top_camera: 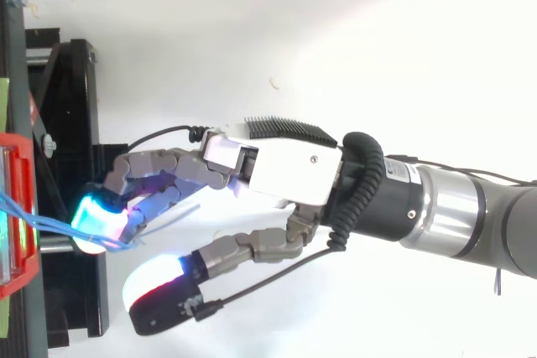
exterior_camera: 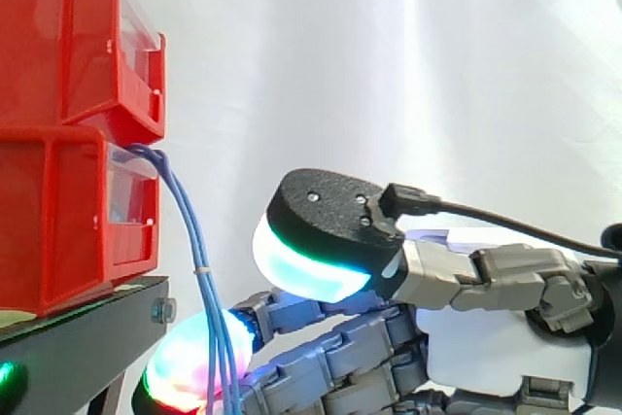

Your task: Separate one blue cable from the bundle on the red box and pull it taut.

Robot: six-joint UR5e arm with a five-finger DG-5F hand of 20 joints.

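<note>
No text, number, brand or sign can be read in either view. In the top view a small pale label (top_camera: 401, 171) sits on the black collar (top_camera: 394, 199) of the arm's wrist, but its print is too small to make out.

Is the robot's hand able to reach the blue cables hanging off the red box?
Probably yes: the hand is right at the blue cables, which hang freely from the red box, nothing in between.
</note>
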